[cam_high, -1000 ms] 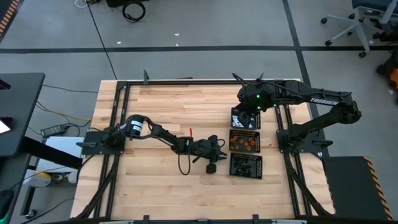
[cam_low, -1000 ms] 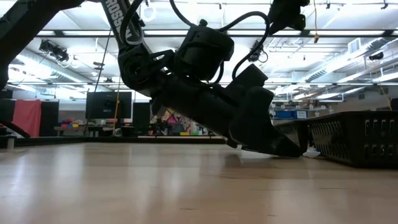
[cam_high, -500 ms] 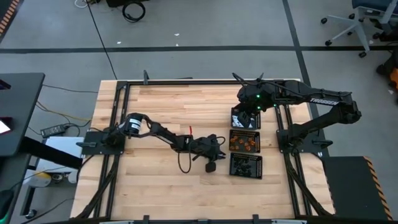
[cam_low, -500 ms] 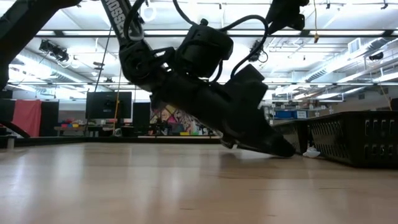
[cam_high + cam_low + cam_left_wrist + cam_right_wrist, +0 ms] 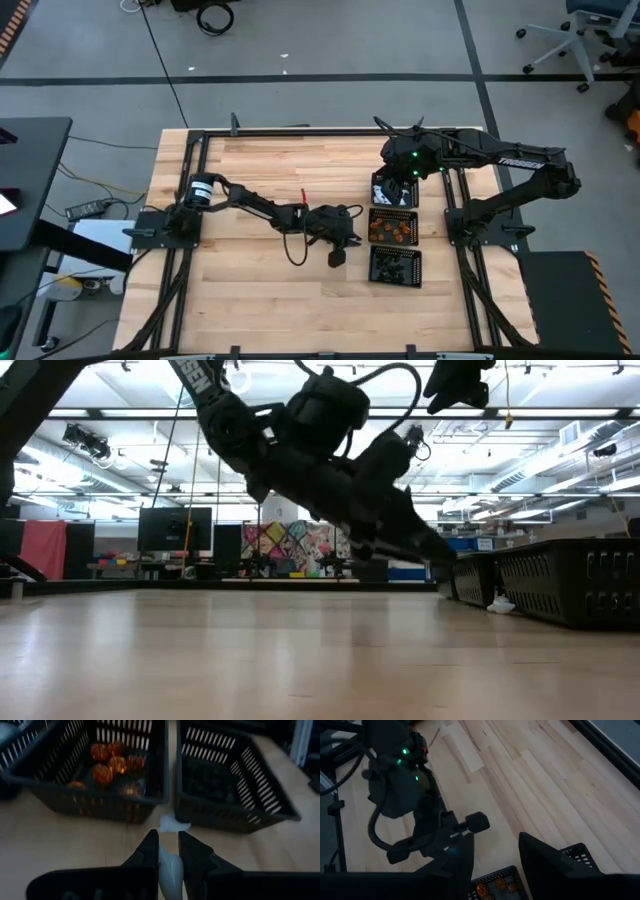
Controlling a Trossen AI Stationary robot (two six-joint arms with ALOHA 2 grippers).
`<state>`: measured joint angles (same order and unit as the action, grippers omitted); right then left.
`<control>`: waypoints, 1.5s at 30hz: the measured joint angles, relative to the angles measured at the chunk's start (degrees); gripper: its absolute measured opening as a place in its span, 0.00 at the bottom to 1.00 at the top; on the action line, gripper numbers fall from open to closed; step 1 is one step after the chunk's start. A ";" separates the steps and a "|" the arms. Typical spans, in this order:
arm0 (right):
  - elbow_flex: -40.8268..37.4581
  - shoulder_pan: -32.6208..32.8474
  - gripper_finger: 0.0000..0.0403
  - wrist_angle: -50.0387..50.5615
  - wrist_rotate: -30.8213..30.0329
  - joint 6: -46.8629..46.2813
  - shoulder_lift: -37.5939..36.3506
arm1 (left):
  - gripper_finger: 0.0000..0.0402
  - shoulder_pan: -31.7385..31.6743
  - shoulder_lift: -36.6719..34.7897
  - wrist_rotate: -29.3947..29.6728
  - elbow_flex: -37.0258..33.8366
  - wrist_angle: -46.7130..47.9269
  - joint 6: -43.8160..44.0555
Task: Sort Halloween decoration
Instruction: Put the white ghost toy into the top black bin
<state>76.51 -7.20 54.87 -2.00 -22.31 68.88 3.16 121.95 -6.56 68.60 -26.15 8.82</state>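
1. The left wrist view shows what the other views do not. The left gripper (image 5: 168,851) pinches a small white trinket (image 5: 170,870) between its two dark fingers (image 5: 148,851), low in the middle of that frame.
2. Another small white piece (image 5: 171,822) lies on the surface (image 5: 60,840), right at the gap between two black mesh trays.
3. The tray at the upper left (image 5: 90,795) of that frame holds orange trinkets (image 5: 107,766). The tray at the upper right (image 5: 235,795) holds dark things too dim to tell apart.
4. The high view shows the whole layout. Three trays sit in a column right of the middle: the top tray (image 5: 395,190), the middle tray (image 5: 394,229) with orange bits and the bottom tray (image 5: 395,266).
5. In that view the left gripper (image 5: 345,228) is just left of the middle tray. The right gripper (image 5: 398,178) hangs over the top tray.
6. The right wrist view shows the right gripper (image 5: 495,852) with its fingers spread apart and nothing between them.
7. The high view shows lots of bare wood to the left, above and below the left arm. A black frame (image 5: 300,131) runs along the edges of the surface.
8. The low view shows the left arm (image 5: 330,470) lifted off the wood, with open room under it. The trays (image 5: 560,580) stand at the right edge of that frame, with a white piece (image 5: 500,603) beside them.
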 joint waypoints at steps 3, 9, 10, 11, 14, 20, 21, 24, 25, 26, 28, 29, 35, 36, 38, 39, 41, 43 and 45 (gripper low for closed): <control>0.00 0.00 0.40 0.00 0.00 0.00 -0.19 | 0.10 -0.79 -1.60 -0.13 -0.02 0.99 -0.77; 0.00 0.00 0.40 -0.25 0.00 -0.45 -1.06 | 0.10 -2.55 -2.67 -0.32 0.85 0.62 -0.56; 0.00 0.01 0.40 -0.42 0.00 -0.54 -1.19 | 0.10 -2.84 -2.66 -0.58 1.43 0.75 -0.13; 0.00 0.00 0.40 -0.48 0.00 -0.72 -1.35 | 0.10 -3.12 -2.65 -0.65 2.22 0.76 0.07; 0.00 0.02 0.40 -0.49 0.00 -1.39 -1.66 | 0.10 -4.35 -2.36 -0.77 5.07 0.60 0.19; 0.00 0.02 0.40 -2.24 -1.95 -2.12 -2.65 | 0.10 -8.67 -0.83 -0.66 10.52 3.12 -0.83; 0.00 0.03 0.40 -3.29 -2.49 -2.18 -2.99 | 0.10 -9.35 -0.06 -0.68 11.60 3.35 -0.81; 0.00 0.01 0.40 -5.26 -3.07 -2.21 -4.04 | 0.10 -11.03 2.55 -0.75 15.38 3.77 -0.76; 0.00 0.01 0.40 -6.43 -3.10 -2.21 -4.43 | 0.10 -11.49 3.44 -0.78 16.86 4.16 -0.76; 0.00 0.02 0.40 -7.13 -3.14 -2.22 -4.79 | 0.10 -11.88 4.57 -0.82 18.40 4.39 -0.83; 0.00 0.03 0.40 -8.03 -4.34 -2.22 -5.48 | 0.10 -12.59 6.47 -1.31 21.30 5.78 -0.89; 0.00 0.04 0.40 -8.69 -4.91 -2.21 -5.83 | 0.10 -12.91 7.89 -1.68 23.18 5.90 -0.93; 0.00 0.02 0.40 -11.13 -6.12 -1.57 -8.15 | 0.10 -14.11 14.97 -2.26 33.09 11.04 -0.86; 0.00 0.02 0.40 -11.90 -6.10 -1.54 -8.60 | 0.10 -14.30 15.99 -2.31 34.59 12.38 -0.79; 0.00 0.03 0.40 -12.50 -6.05 -1.21 -9.36 | 0.10 -14.39 18.50 -2.34 37.95 13.42 -0.61; 0.00 0.04 0.40 -12.55 -5.95 -1.03 -9.65 | 0.10 -14.58 19.39 -2.33 39.40 15.18 -0.58; 0.00 0.02 0.40 -12.55 -5.92 -0.45 -10.25 | 0.10 -14.63 21.26 -2.19 42.40 18.01 0.23; 0.00 0.02 0.40 -12.34 -5.92 0.29 -10.74 | 0.11 -14.61 22.19 -2.06 44.32 19.02 0.78; 0.00 0.00 0.40 -12.08 -5.92 0.92 -11.21 | 0.14 -14.61 22.32 -1.82 45.42 18.99 0.87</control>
<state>76.51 -7.20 42.79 -7.92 -21.38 57.67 -11.44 144.27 -8.38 114.02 -7.16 9.69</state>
